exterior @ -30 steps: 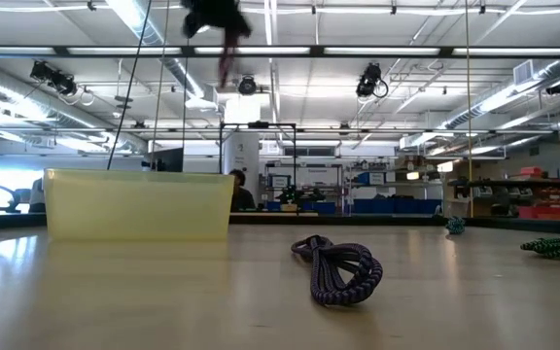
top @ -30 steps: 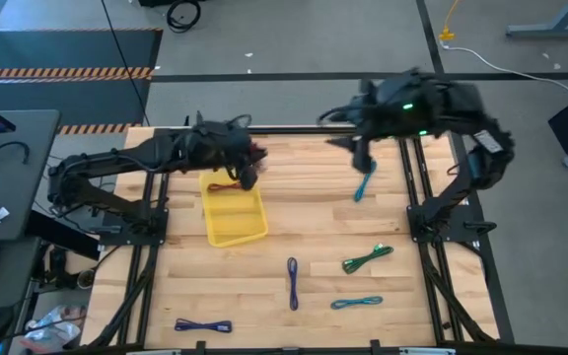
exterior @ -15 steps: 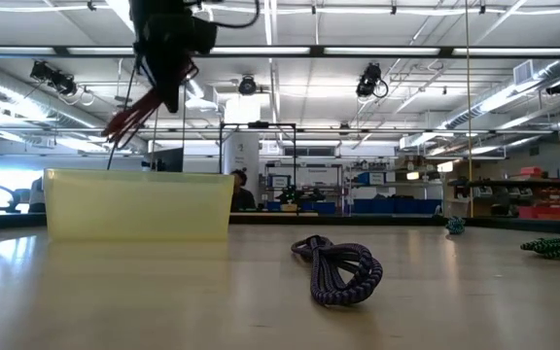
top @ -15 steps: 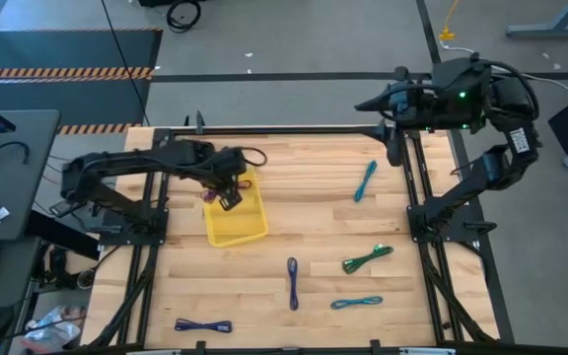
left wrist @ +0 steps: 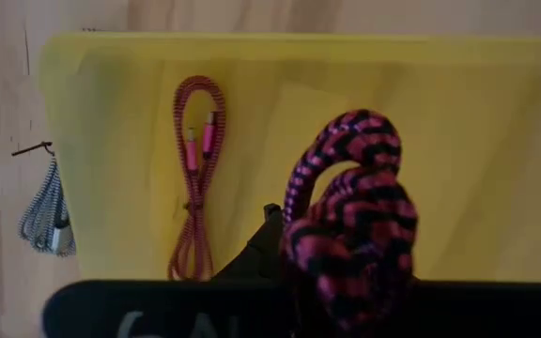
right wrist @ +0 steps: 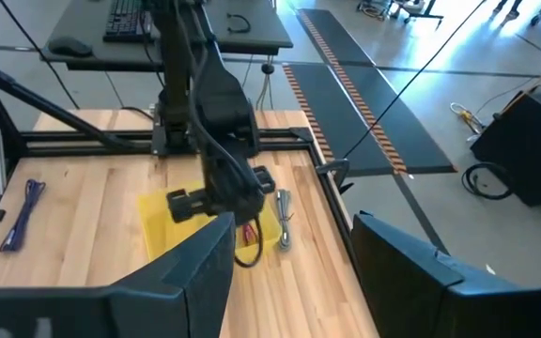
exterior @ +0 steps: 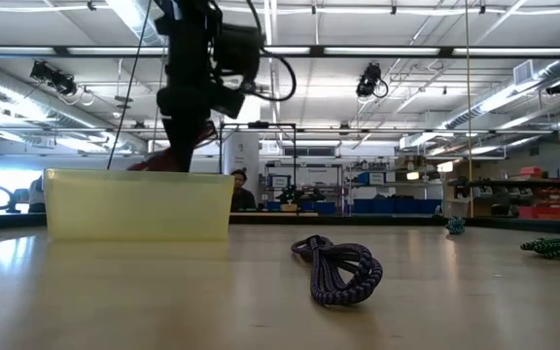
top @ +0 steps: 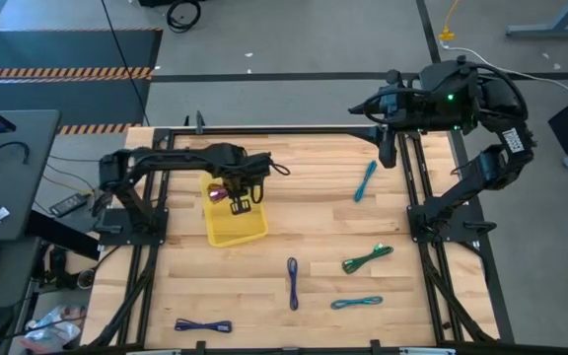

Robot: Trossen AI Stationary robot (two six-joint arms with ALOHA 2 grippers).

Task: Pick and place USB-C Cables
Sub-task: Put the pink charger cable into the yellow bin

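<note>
My left gripper (top: 237, 197) hangs over the yellow tray (top: 249, 229), pointing down and shut on a maroon-and-black cable bundle (left wrist: 350, 216). In the low view it (exterior: 178, 146) stands just above the tray's wall (exterior: 139, 204). A red cable (left wrist: 195, 178) lies flat on the tray floor. A grey bundle (left wrist: 45, 211) lies on the wood beside the tray. My right gripper (top: 383, 148) is open, raised at the table's far right edge, above a teal cable (top: 365, 180) on the table. My left gripper pinches the maroon-and-black bundle between its two fingers from above, pointing down. A loop of several strands (left wrist: 346, 178) sticks out past the fingers. Red strands (exterior: 158, 160) hang below it toward the tray; the tray's wall hides their lower end.
More cables lie on the wood: green (top: 367, 259), purple (top: 292, 282), teal (top: 356, 302) and blue (top: 203, 324) toward the near edge. The purple one (exterior: 338, 267) is closest in the low view. Black frame rails (top: 284, 130) run along the table's sides.
My left gripper came down with the maroon bundle, from high above the tray's far edge to just above its wall. The bundle now hangs into the tray. My right gripper drew back from above the teal cable toward the far right edge; that cable stayed on the table.
</note>
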